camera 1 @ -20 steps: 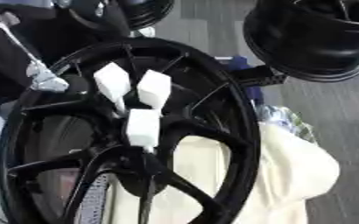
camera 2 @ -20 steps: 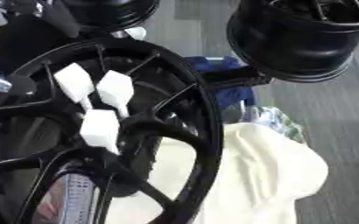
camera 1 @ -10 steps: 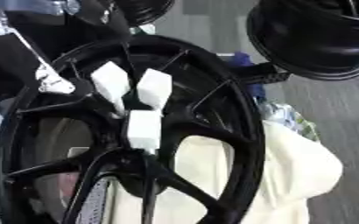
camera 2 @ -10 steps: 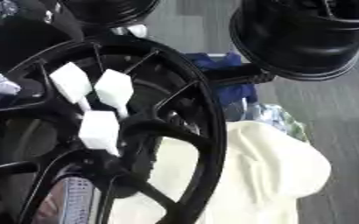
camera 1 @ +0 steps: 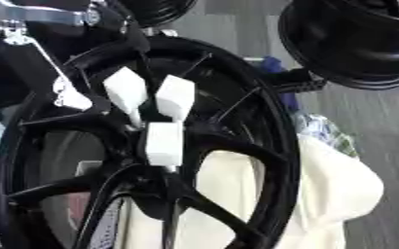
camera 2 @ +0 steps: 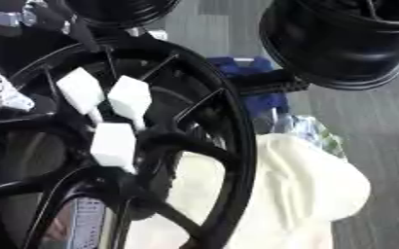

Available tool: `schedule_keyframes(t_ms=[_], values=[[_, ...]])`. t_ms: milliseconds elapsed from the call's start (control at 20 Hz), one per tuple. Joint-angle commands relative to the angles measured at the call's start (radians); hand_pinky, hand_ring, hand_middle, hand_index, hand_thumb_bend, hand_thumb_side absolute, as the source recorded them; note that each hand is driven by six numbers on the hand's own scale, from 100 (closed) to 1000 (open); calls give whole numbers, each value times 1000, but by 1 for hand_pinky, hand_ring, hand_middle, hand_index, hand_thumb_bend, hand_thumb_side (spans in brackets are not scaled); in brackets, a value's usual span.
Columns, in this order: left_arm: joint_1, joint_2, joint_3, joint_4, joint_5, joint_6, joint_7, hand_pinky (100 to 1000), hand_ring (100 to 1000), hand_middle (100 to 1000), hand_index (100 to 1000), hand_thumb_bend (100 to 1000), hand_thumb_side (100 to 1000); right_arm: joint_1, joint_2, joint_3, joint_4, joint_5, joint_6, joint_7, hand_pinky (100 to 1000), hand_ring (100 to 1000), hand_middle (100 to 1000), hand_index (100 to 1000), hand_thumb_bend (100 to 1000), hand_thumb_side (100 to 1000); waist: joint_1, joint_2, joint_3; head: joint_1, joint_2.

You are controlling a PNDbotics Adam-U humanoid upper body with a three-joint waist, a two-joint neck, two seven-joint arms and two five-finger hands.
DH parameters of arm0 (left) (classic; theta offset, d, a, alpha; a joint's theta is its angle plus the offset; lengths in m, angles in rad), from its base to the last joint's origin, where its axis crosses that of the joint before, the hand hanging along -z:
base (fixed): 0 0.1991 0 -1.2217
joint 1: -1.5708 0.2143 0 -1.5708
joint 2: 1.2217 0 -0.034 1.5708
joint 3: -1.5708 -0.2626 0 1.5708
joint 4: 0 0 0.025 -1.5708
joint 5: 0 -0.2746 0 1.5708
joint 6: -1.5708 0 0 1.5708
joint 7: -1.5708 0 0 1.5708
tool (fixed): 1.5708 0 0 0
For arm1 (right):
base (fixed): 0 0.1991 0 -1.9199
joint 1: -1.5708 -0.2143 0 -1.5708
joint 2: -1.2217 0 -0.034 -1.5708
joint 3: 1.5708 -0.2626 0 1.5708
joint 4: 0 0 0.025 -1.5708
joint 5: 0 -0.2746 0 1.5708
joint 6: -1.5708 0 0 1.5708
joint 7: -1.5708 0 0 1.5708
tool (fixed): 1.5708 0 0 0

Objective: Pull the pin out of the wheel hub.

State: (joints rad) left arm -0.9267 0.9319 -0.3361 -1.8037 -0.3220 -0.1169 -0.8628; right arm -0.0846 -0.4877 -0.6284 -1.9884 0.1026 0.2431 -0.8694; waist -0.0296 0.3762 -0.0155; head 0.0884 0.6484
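Hardly anything has moved since the earlier frames; the silver bracket of the left arm shows a little further into the upper left corner; below it a thin rod runs down to a pale tip, one finger of the left hand, the other a dark one above it, and its fingers are spread; just right of it three white blocks on thin stems stand at the centre of the black wheel hub; a cream cloth lies under the hub's right side; a second black rim sits at upper right.
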Motion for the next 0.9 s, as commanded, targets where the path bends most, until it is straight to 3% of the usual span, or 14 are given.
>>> schedule_keyframes(t_ms=[50, 900], values=[[-22, 6, 4, 24, -13, 6, 12, 853, 835, 784, 886, 441, 332, -4, -18, -10, -12, -8, 32, -38, 428, 611, 648, 801, 392, 279, -1, -16, -4, 5, -16], [-23, -30, -18, 128, -69, -8, 0, 843, 815, 751, 854, 431, 347, -6, -3, -15, -12, -21, 27, -38, 424, 609, 647, 802, 389, 283, -3, -8, -17, 17, -27]])
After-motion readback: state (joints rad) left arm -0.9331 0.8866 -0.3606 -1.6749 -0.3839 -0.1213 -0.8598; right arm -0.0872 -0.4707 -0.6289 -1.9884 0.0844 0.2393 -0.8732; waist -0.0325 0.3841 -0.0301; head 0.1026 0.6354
